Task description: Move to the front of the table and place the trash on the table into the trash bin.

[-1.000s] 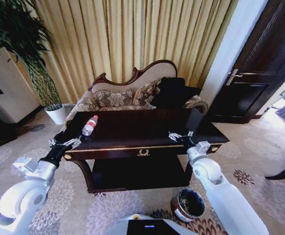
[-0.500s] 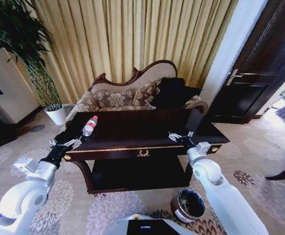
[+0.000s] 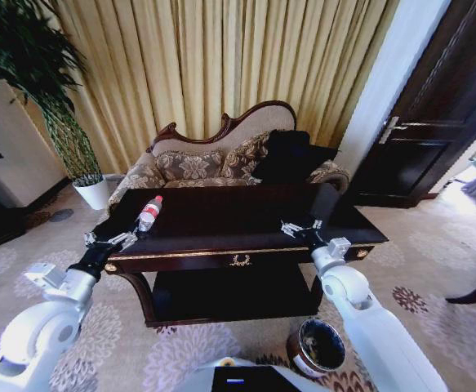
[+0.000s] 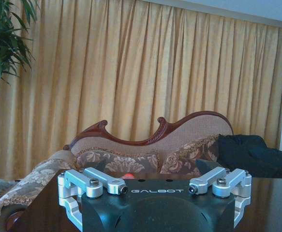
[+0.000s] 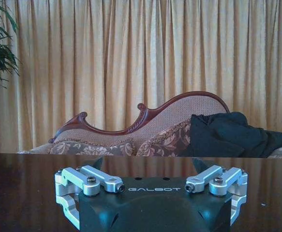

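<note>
The dark glossy table with gold trim stands straight ahead. A clear bottle with a red cap and red label lies near its far left corner. Its red cap peeks over my left gripper in the left wrist view. My left gripper hovers open at the table's front left corner, short of the bottle. At the front right part of the tabletop my right gripper is held open, holding nothing. The round dark trash bin sits on the carpet below the table's right front, beside my right arm.
An ornate sofa with a black garment stands behind the table, with gold curtains beyond it. A potted plant is at the far left and a dark door at the right. Patterned carpet lies open on both sides of the table.
The whole picture has shifted slightly: the table looks a little nearer and the bin lower in view, so the camera has moved. Both arms keep their pose.
</note>
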### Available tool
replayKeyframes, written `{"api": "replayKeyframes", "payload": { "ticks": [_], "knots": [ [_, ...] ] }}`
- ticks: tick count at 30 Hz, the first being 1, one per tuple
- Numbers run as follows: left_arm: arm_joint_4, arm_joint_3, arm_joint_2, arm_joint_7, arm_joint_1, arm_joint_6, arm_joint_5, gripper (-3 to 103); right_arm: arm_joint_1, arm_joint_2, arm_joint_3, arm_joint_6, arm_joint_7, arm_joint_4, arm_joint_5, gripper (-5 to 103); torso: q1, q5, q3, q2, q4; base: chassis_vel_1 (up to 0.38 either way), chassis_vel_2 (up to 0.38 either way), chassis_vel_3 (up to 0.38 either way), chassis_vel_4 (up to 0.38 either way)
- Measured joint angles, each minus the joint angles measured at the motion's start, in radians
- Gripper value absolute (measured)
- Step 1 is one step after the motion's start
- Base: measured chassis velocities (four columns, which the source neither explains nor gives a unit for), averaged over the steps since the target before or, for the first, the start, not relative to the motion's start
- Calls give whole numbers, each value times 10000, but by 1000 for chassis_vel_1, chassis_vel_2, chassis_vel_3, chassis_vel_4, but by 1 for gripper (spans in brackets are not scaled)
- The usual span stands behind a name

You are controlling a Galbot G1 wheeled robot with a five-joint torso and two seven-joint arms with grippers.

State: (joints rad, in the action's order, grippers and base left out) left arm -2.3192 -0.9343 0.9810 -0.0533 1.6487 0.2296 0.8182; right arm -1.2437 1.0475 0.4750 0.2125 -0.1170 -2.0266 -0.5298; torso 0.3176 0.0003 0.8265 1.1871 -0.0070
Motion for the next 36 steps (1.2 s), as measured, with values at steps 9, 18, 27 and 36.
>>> {"api": "replayKeyframes", "payload": {
  "ticks": [9, 18, 27, 36],
  "knots": [
    [-14, -21, 30, 2, 30, -2, -4, 100, 69, 2, -42, 0, 0, 26, 1, 100, 0, 0, 0, -1, 0, -39, 31, 33, -41],
    [-26, -43, -30, -63, 48, -2, -9, 100, 110, 40, -39, 30, 71, 51, -4, 100, 0, 0, 0, 0, 1, -48, 48, 46, -41],
    [-42, -24, -39, -71, 41, -1, 0, 100, 109, 105, -22, 34, 112, 103, 69, 100, 0, 0, 0, 0, 0, -48, 65, 57, -52],
    [30, 30, 8, -81, -1, 6, -24, 100, 106, 1, -74, -140, 189, 99, 60, 100, 1, 0, 0, -1, 1, -35, 42, 33, -45]
  ]
}}
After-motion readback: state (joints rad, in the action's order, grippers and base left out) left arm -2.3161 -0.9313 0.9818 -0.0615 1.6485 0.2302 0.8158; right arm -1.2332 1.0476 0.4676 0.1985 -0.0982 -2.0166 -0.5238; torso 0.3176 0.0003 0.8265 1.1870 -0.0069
